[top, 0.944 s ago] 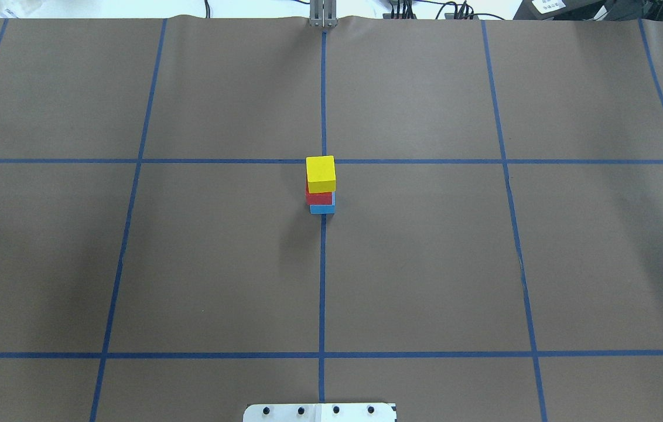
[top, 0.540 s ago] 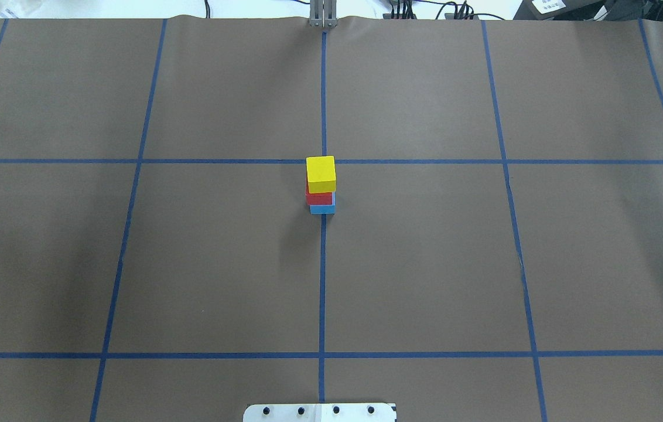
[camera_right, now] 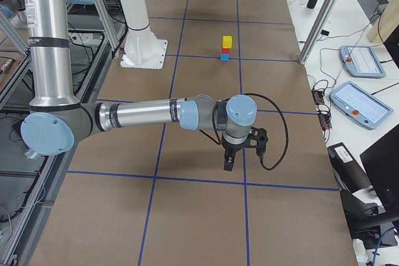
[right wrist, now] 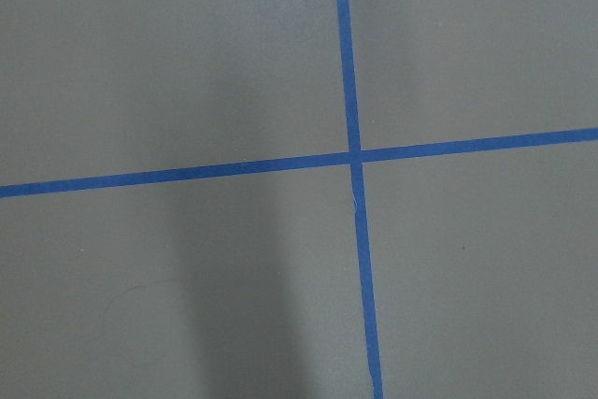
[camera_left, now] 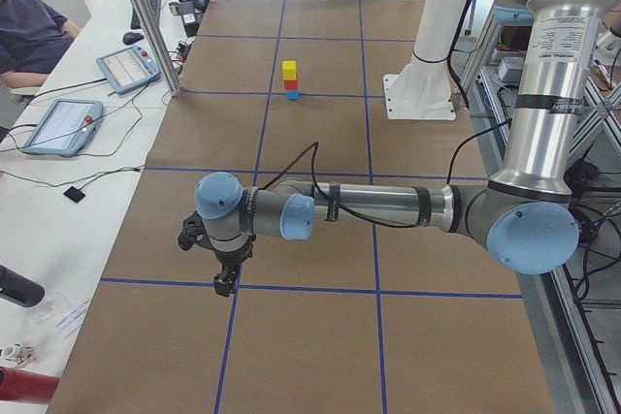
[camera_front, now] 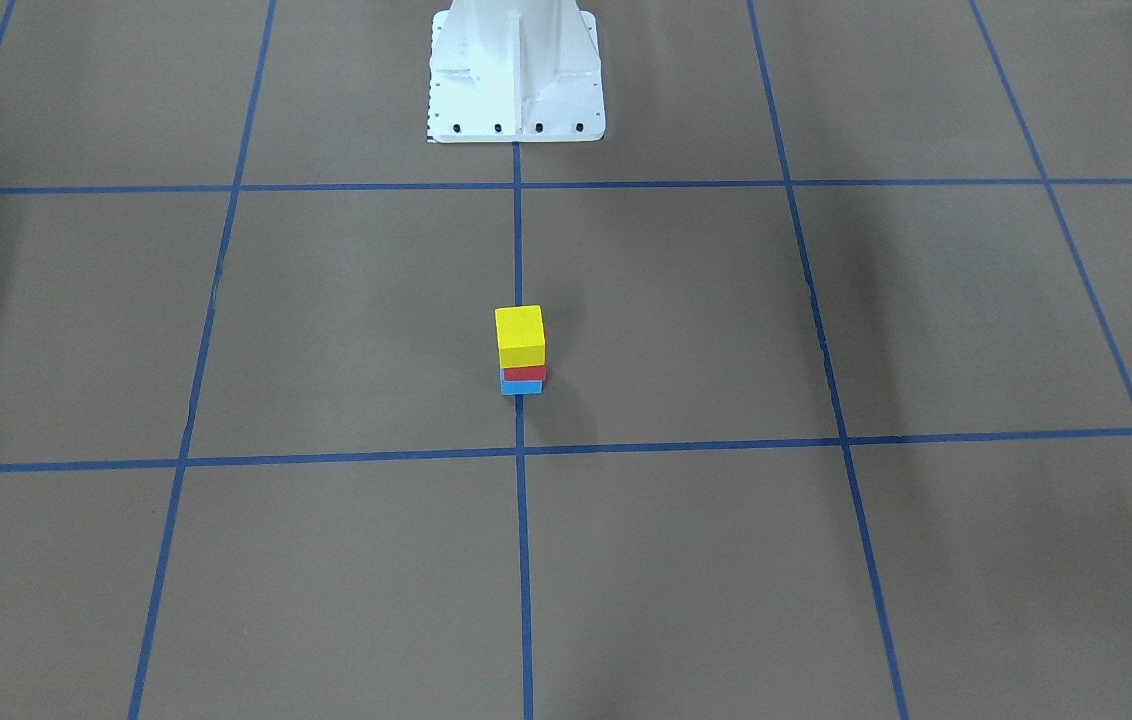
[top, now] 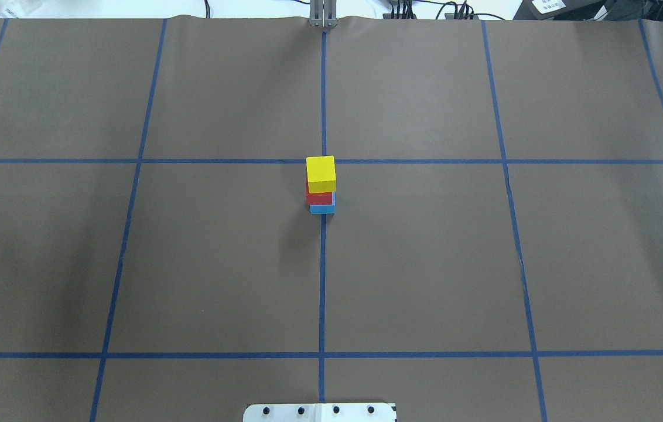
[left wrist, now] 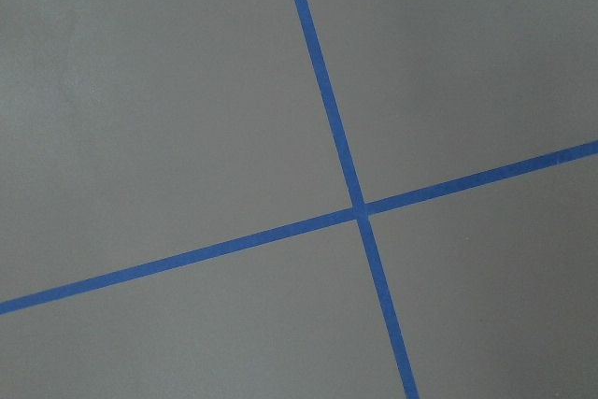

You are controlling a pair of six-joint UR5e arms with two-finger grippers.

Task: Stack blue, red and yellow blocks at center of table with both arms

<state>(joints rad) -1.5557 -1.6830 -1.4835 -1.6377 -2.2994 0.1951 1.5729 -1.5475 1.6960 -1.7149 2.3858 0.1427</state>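
Dead centre of the worktop (top: 425, 264), well away from all four edges, stands the tower. The blue block (top: 322, 208) is at the bottom, the red block (top: 318, 198) sits on it, and the yellow block (top: 320, 171) caps it off, each touching the next. That's three matte cubes, equal in size, one of each colour. The red sits slightly off-square, so a sliver of blue shows along one side. The stack straddles the middle tape line (top: 322, 281), just on the robot's side of a crossing, with the white pedestal (camera_front: 516, 70) behind it at the robot's edge.

Two arms, and both are well apart from the stack. The left arm (camera_left: 369, 203) stretches low toward the worktop's left end, its jaws pointing down over a tape crossing. From this side view I cannot tell whether they are parted or closed. The right arm (camera_right: 149, 115) mirrors it toward the right end, jaws down over another crossing, and again I cannot tell how they stand.
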